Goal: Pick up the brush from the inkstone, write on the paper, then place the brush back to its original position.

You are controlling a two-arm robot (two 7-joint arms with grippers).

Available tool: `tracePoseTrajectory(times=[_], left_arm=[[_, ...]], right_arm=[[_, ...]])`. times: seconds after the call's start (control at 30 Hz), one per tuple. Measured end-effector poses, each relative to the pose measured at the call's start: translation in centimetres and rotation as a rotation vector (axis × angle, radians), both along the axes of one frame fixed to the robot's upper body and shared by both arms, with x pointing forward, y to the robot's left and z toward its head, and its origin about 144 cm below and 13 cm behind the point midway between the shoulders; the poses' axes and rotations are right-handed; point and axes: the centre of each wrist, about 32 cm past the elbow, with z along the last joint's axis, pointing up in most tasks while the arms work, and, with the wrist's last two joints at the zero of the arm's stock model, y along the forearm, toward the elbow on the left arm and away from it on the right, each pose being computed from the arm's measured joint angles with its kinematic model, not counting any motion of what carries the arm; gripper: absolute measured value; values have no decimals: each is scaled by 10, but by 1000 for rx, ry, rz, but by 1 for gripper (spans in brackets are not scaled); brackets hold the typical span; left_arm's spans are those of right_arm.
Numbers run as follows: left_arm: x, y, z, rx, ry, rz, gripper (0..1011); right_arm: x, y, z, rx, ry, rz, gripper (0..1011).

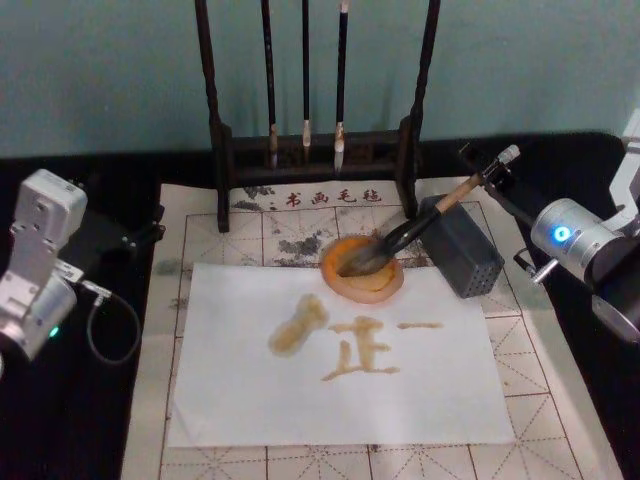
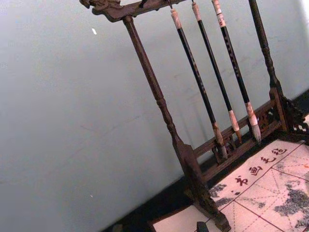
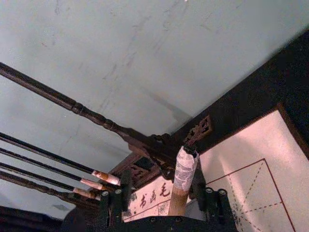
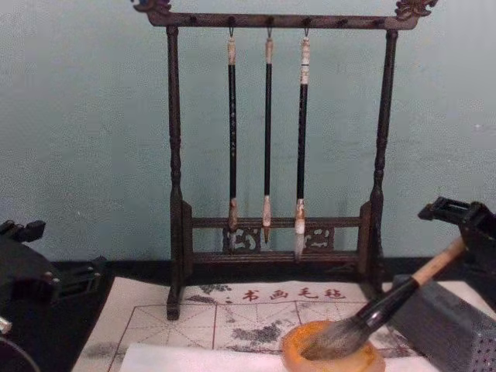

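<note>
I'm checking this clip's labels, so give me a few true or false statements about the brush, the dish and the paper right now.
1. The brush has its bristles in the inkstone. True.
2. The paper is unmarked. False: it carries tan strokes.
3. Three thin brushes hang on the rack. True.
4. The brush handle leans on the grey ribbed block. True.
5. The left gripper is at the brush. False: the right gripper is at its handle end.

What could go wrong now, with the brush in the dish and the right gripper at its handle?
1. The right gripper stands open around the brush handle; pulling away crooked could snag it and roll the brush off the grey block.
2. A dislodged brush could tip the dish or smear the strokes on the paper.
The left gripper is parked far left.
</note>
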Motion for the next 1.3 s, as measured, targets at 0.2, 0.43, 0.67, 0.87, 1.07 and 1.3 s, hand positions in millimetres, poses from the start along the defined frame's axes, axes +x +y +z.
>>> tracePoseTrajectory(times=[0.2,0.43,0.67,0.87,1.07,1.3], left_arm=[[0,0,0,0,0,0,1001],[0,0,0,0,0,0,1001],[0,0,0,0,0,0,1001],[0,0,0,0,0,0,1001],[0,0,0,0,0,0,1001],[0,0,0,0,0,0,1001]], right_arm=[[0,0,0,0,0,0,955],[-1,0,0,-4,0,2,1002],[-9,-4,0,-6,-1,10,1000],[-24,-10,-1,-20,-5,9,1000],[-45,-14,-5,-83,-37,25,1000],[-62,-12,-7,-253,-161,66,1002]])
